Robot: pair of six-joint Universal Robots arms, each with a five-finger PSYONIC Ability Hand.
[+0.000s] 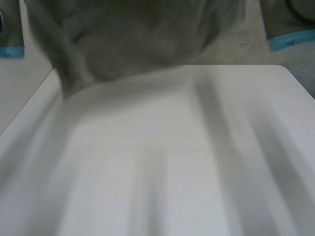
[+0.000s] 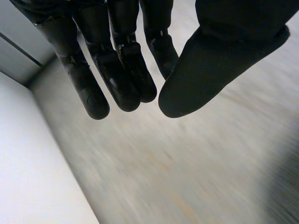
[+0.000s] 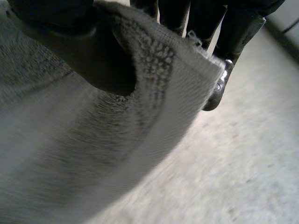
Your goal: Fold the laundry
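1 towel (image 3: 70, 163) pinched by right hand (image 3: 81, 53).

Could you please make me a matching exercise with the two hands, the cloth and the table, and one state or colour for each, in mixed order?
1. left hand
2. right hand
3. cloth
4. table

a. pinching the cloth's edge
b. white
c. nearly closed, holding nothing
d. grey, hanging

Pairs: 1c, 2a, 3d, 4b
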